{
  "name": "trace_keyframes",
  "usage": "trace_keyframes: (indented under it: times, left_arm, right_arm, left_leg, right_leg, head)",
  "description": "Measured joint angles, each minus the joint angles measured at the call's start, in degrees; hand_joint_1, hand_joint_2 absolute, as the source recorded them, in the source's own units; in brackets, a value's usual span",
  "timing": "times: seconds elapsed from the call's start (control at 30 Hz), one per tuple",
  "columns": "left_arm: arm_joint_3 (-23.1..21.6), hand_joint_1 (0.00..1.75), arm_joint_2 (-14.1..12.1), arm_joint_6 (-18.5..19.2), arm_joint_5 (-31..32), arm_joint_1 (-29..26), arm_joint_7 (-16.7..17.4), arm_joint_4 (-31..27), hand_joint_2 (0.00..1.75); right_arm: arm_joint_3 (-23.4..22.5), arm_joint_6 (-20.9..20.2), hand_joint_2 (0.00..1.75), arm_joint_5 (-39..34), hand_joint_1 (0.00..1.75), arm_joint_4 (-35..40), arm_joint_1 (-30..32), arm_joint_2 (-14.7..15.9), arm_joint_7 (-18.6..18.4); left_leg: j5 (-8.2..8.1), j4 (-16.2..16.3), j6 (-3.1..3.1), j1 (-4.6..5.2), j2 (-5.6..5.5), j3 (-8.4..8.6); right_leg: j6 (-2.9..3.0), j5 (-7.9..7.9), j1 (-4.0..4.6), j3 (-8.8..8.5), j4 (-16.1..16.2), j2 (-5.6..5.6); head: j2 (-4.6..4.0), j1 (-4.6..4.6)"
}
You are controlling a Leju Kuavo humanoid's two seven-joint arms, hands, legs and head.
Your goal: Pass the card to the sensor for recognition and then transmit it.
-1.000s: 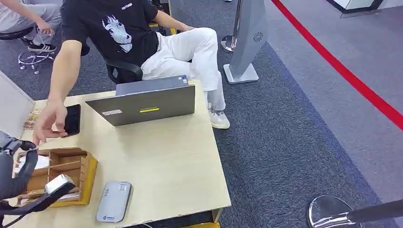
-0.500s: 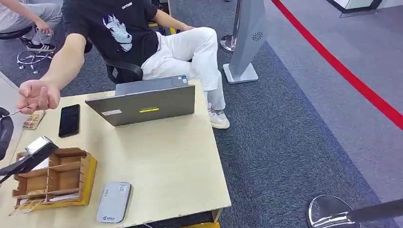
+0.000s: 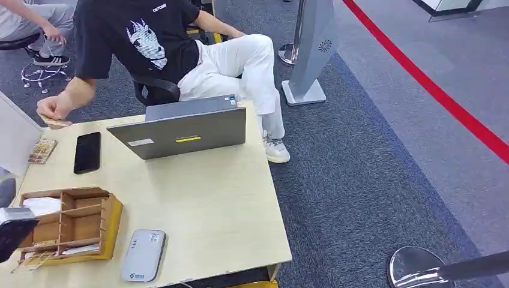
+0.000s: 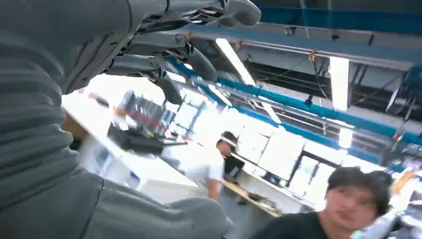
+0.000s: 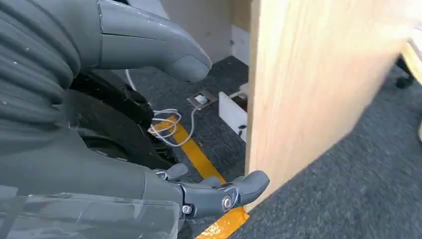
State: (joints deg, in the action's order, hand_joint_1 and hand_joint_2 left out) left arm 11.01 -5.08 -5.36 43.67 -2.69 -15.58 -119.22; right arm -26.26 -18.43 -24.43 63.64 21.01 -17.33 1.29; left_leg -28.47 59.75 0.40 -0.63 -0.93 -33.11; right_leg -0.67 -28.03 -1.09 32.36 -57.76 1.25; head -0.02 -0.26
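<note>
beside table (image 5: pixel 298 89), right hand (image 5: pixel 164 124) hangs, fingers apart, holding nothing.

On the light wooden table (image 3: pixel 210 204) we see a grey laptop (image 3: pixel 186 129), half open, with a black phone (image 3: pixel 87 152) lying flat beside it. Nearer us stands a brown cardboard divider box (image 3: pixel 78 223). Behind the table sits a person in a black T-shirt and white trousers (image 3: pixel 174 48). A red barrier belt hangs above the grey carpet.
</note>
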Motion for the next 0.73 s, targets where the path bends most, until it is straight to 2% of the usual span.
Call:
trace_keyframes:
  times: [0.13, 0.2, 0.27, 0.37, 0.43, 0.47, 0.5, 0.53, 0.57, 0.63, 0.73]
  left_arm:
    - [6.3, 0.0, 7.1, 6.8, -16.0, -5.2, -2.0, -5.1, 1.75]
    - [11.4, 0.0, 11.3, 12.1, -24.5, -7.0, -2.5, -6.0, 1.75]
    - [18.6, 0.0, 15.6, 19.4, -31.6, -7.8, -1.7, -5.9, 1.75]
    - [26.9, 0.0, 19.0, 25.1, -37.5, -8.0, 0.5, -3.6, 1.75]
    - [31.6, 0.0, 20.8, 26.5, -39.0, -8.4, 0.6, -1.8, 1.75]
    - [33.5, 0.0, 21.4, 26.7, -39.8, -8.4, 1.8, -0.8, 1.75]
    - [35.4, 0.0, 22.1, 27.4, -41.8, -8.3, 4.5, 0.8, 1.75]
    - [37.3, 1.69, 22.4, 28.6, -44.2, -8.4, 7.9, 2.9, 1.75]
    - [39.5, 1.75, 22.8, 29.8, -45.9, -8.3, 10.7, 5.4, 1.75]
    - [44.3, 1.75, 23.7, 31.7, -44.9, -7.6, 12.3, 12.3, 1.75]
    - [51.4, 1.75, 24.6, 30.9, -39.6, -5.8, 11.8, 23.0, 1.75]
  right_arm:
    - [2.1, 2.7, 1.75, -3.0, 0.0, 3.1, 1.8, 0.0, -0.1]
    - [3.0, 3.8, 1.75, -4.4, 0.0, 4.6, 2.6, 0.0, -0.1]
    - [3.9, 4.5, 1.75, -5.5, 0.0, 5.9, 3.3, 0.0, 0.0]
    - [4.5, 4.8, 1.75, -6.1, 0.0, 6.9, 3.6, 0.0, 0.0]
    - [4.8, 4.9, 1.75, -6.2, 0.0, 7.5, 3.9, 0.0, 0.0]
    - [5.0, 4.9, 1.75, -6.2, 0.0, 7.7, 3.9, 0.0, 0.1]
    - [5.1, 4.8, 1.75, -6.2, 0.0, 7.9, 3.9, 0.0, 0.1]
    - [5.1, 4.6, 1.75, -6.1, 0.35, 8.0, 3.8, 0.0, 0.0]
    - [5.1, 4.2, 1.75, -5.7, 1.75, 8.0, 3.6, 0.0, -0.1]
    - [4.7, 3.0, 1.75, -4.5, 1.75, 7.8, 3.1, 0.0, -0.2]
    - [3.7, 1.8, 1.75, -2.6, 1.75, 7.3, 2.2, 0.0, 0.1]
  left_leg:
    - [-0.02, 0.0, 0.03, 0.0, 0.0, -0.01]
    - [-0.03, 0.0, 0.03, 0.0, 0.0, 0.0]
    - [-0.03, 0.0, 0.03, -0.02, 0.0, -0.01]
    - [-0.03, 0.0, 0.03, -0.02, 0.03, 0.01]
    - [-0.06, 0.0, -0.03, -0.03, 0.05, 0.05]
    - [-0.06, 0.0, -0.02, -0.02, 0.0, 0.04]
    - [-0.06, 0.0, -0.02, -0.01, -0.02, 0.04]
    - [-0.07, 0.0, -0.03, 0.0, 0.01, 0.06]
    - [-0.07, 0.0, -0.03, -0.01, 0.03, 0.07]
    - [-0.07, 0.0, -0.03, -0.01, 0.13, 0.09]
    - [-0.07, 0.0, -0.03, -0.01, 0.08, 0.1]
  right_leg:
    - [-0.02, -0.03, 0.0, 0.0, 0.0, 0.0]
    - [-0.02, -0.03, 0.0, -0.01, 0.0, 0.0]
    - [-0.03, -0.04, 0.02, -0.01, 0.0, 0.0]
    - [-0.03, -0.04, 0.01, 0.0, 0.0, 0.01]
    - [-0.03, -0.04, 0.03, 0.0, 0.0, 0.04]
    - [-0.03, -0.04, 0.02, -0.03, 0.0, 0.01]
    - [-0.03, -0.05, 0.0, -0.07, 0.0, 0.0]
    - [-0.03, -0.05, 0.0, -0.09, 0.0, 0.0]
    - [-0.03, -0.05, 0.0, -0.08, 0.0, 0.04]
    - [-0.03, -0.05, 0.0, -0.05, 0.0, 0.11]
    - [-0.03, -0.05, 0.0, -0.06, 0.0, 0.08]
  head:
    - [0.0, 0.0]
    - [0.0, 0.0]
    - [0.0, 0.02]
    - [0.0, 0.0]
    - [0.0, 0.0]
    - [0.0, 0.02]
    - [0.0, 0.0]
    - [0.0, -0.02]
    - [0.0, 0.0]
    - [0.0, 0.02]
    - [0.0, 0.09]
